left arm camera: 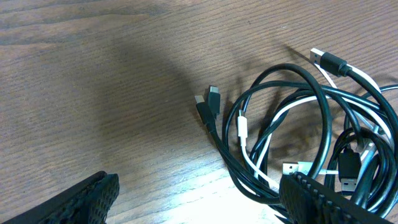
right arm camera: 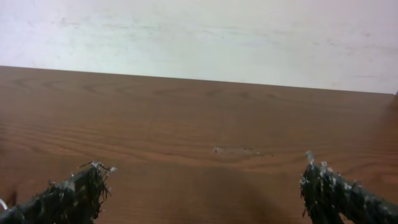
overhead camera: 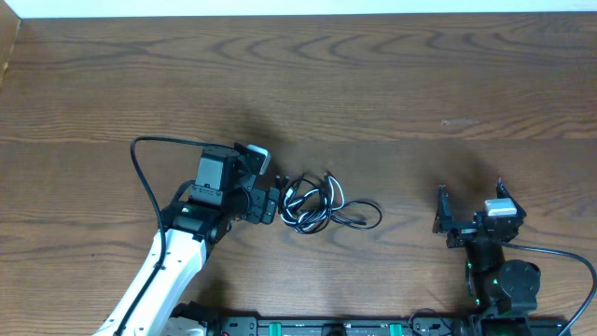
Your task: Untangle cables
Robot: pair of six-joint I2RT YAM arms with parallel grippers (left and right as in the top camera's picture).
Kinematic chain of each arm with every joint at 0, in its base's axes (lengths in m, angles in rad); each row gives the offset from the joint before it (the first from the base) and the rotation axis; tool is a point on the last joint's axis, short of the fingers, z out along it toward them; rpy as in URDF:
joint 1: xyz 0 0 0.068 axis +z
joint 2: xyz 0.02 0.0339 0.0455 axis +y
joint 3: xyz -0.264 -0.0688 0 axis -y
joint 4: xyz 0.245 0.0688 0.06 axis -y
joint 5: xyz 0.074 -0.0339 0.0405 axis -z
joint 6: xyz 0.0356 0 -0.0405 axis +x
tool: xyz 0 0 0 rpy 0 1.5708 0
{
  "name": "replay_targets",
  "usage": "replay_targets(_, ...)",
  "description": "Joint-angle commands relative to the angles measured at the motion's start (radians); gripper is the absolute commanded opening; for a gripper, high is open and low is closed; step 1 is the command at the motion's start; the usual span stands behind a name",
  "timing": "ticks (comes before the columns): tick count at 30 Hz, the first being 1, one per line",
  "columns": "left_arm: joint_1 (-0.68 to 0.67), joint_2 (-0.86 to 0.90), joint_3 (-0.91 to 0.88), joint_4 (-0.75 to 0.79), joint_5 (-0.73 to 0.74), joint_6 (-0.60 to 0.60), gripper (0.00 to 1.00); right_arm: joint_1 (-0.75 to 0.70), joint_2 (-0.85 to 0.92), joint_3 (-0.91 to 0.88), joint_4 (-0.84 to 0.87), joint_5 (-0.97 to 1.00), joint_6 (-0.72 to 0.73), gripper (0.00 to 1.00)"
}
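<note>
From overhead, the cables [overhead camera: 322, 205] lie in one loose knot on the desk [overhead camera: 373, 75], about midway along its width and nearer the near edge than the far one. The left gripper [overhead camera: 273, 198] sits just beside the knot's left side with its fingers spread and nothing between them. The right gripper [overhead camera: 471, 213] is well apart to the right, also spread and empty. Nothing else lies near the knot. The left arm's own thick lead [overhead camera: 140, 163] loops off to the left, away from it.

In the left wrist view, the black cables [left arm camera: 311, 93] and the white cable [left arm camera: 277, 115] cross in overlapping loops. They look light, limp and smooth, so a pull will likely drag the whole knot rather than free one strand. Two small black plug ends [left arm camera: 208, 102] stick out free at the knot's edge. They are probably the best hold, being stiffer and thicker than the cord. The left gripper [left arm camera: 200, 183] stands wide, one finger [left arm camera: 329, 202] over the loops.

In the right wrist view, the right gripper [right arm camera: 208, 186] gapes over bare desk facing the pale wall [right arm camera: 199, 31], with no cables visible.
</note>
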Motion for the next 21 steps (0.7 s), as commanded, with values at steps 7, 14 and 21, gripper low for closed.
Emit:
replay_targets(7, -0.004, 0.010, 0.025, -0.002, -0.077, 0.021, 0.88, -0.014, -0.008, -0.001, -0.004, -0.005, -0.008, 0.99)
replay_targets(14, -0.004, 0.010, 0.025, -0.002, -0.077, 0.021, 0.88, -0.014, -0.008, -0.001, -0.004, -0.005, -0.008, 0.99)
replay_targets(21, -0.004, 0.010, 0.025, -0.002, -0.077, 0.021, 0.88, -0.014, -0.008, -0.001, -0.004, -0.005, -0.008, 0.99)
